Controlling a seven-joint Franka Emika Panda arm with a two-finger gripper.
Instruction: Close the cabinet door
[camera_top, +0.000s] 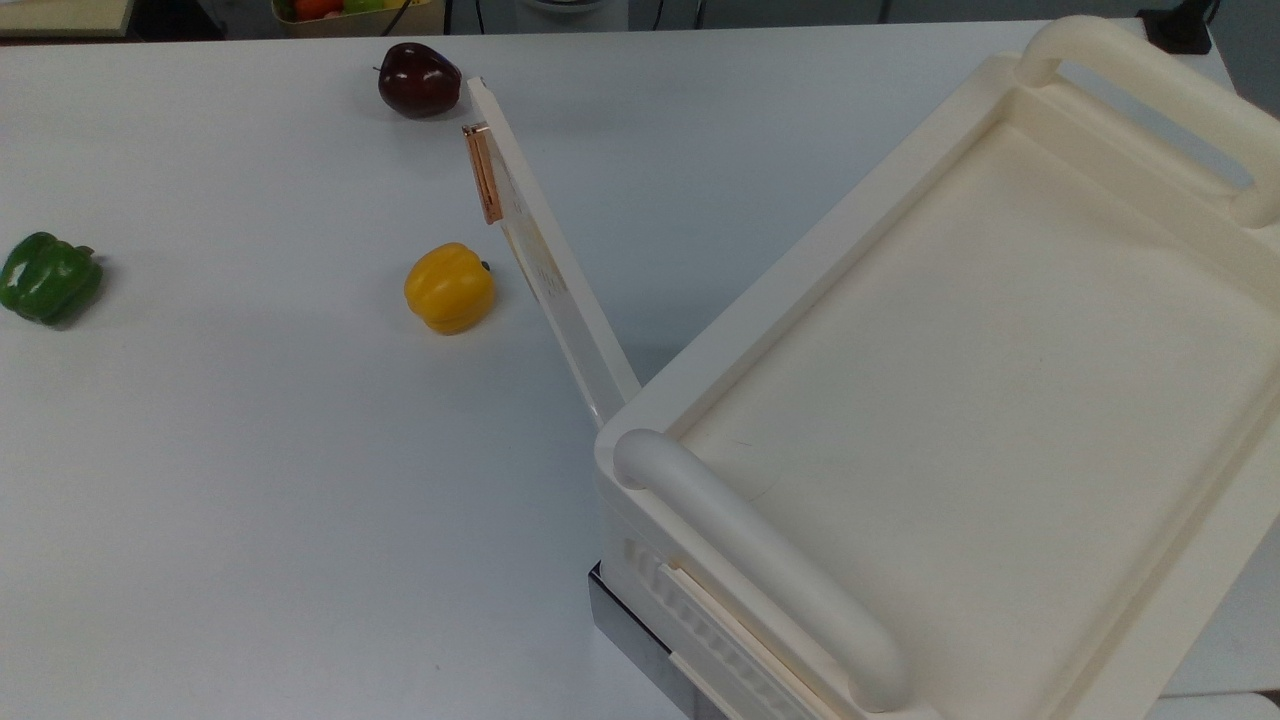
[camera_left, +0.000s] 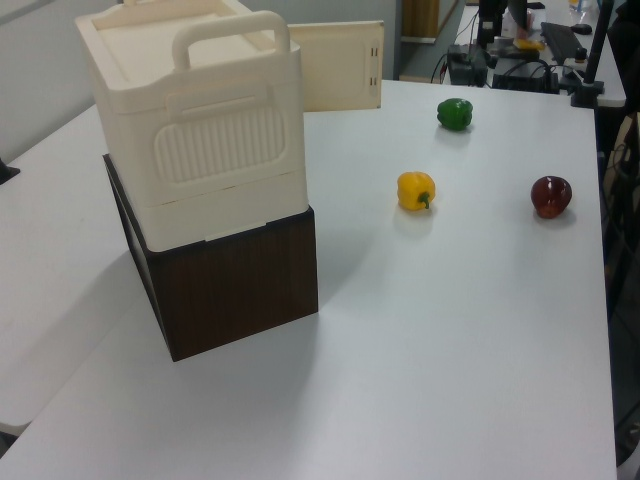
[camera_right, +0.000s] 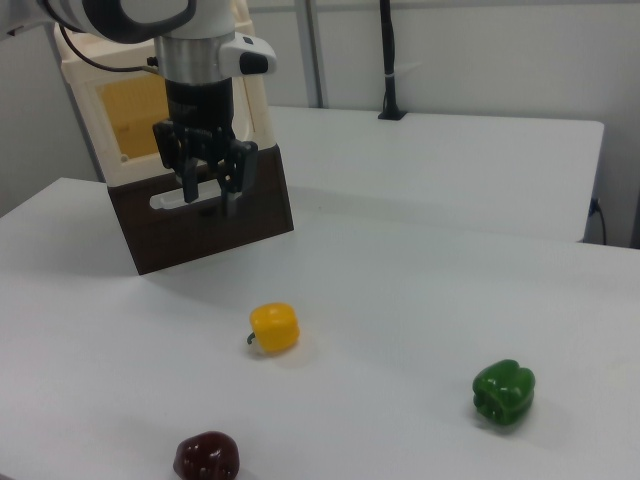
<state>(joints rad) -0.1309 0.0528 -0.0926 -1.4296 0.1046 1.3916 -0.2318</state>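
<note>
My right view catches the gripper (camera_right: 207, 197) spread open and empty, at twelve o'clock from the yellow pepper (camera_right: 274, 327), before the cabinet (camera_right: 110, 110); my top view shows the cabinet door (camera_top: 545, 262) ajar.

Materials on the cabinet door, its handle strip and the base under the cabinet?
Cabinet door: looks like matte cream plastic, a thin flat moulded panel. Handle strip: seemingly copper-toned metal with a slight sheen. Base: dark wood-grain finish, veneer or laminate; can't tell which.

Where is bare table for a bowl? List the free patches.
Widest: the table in the top view's lower left, bordered by the green pepper, the yellow pepper and the cabinet. Also free between those peppers. Crowded: the yellow pepper sits near the open cabinet door, the dark red apple by its tip.
</note>
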